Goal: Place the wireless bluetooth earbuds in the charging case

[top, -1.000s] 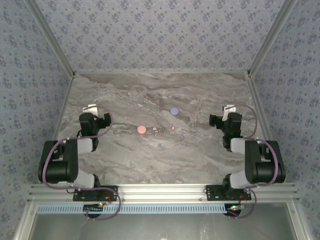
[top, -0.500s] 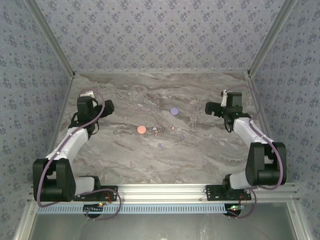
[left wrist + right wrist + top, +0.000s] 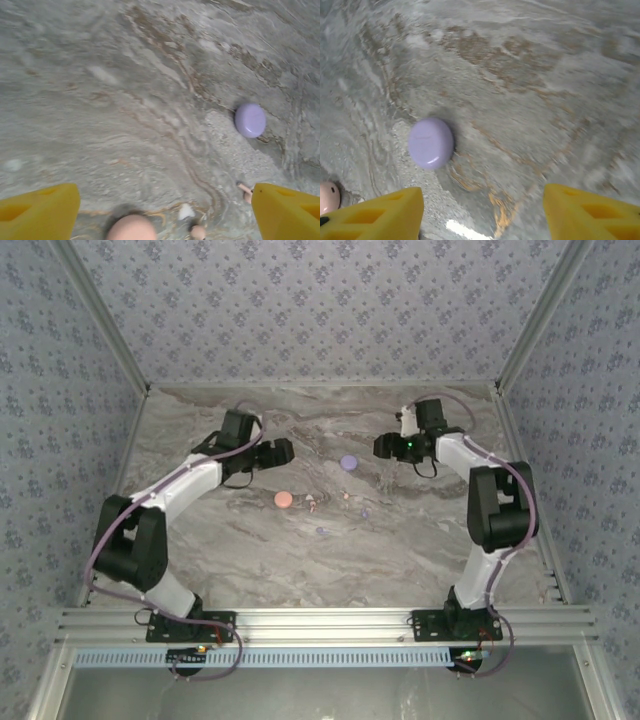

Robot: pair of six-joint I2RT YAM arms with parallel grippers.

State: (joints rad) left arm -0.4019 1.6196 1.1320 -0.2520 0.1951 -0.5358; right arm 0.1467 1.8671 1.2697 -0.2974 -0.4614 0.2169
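Pale earbuds (image 3: 198, 232) were logged just ahead of the left jaws, parted and empty; lilac case (image 3: 431, 143) ahead of the right jaws, likewise parted.

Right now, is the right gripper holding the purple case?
No, the purple case lies on the table, apart from the open right gripper.
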